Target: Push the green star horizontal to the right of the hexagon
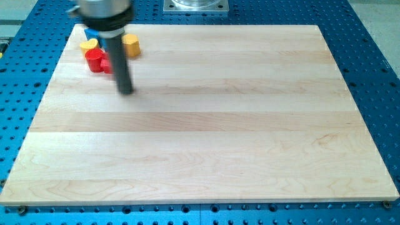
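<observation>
Blocks (95, 59) cluster at the board's (206, 125) top-left corner, my tip (125, 91) just below them.

blue block (91, 32): mostly hidden behind the dark rod's mount, shape unclear
second red block (107, 64): partly covered by the rod, shape unclear
yellow block (89, 44): partly overlapped by the red cylinder block (94, 59)
rod mount (103, 12): cut off by the view's top
green star: not visible
</observation>
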`<state>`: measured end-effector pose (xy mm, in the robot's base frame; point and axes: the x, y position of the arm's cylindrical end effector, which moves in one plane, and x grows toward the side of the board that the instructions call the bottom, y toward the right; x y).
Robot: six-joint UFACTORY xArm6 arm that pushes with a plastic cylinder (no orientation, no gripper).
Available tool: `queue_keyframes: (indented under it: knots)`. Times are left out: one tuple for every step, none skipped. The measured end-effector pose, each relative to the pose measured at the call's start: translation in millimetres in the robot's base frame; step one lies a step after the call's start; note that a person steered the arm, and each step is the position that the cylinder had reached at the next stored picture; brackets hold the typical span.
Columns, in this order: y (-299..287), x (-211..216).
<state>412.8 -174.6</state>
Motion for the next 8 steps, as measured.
queue_keyframes:
  knots:
    - [-82,-33]
    - [-130,-114]
    - [-128,-167]
    - [-110,-221]
    - [-52,-222]
    - [15,-207]
    - [51,-201]
    - [72,-199]
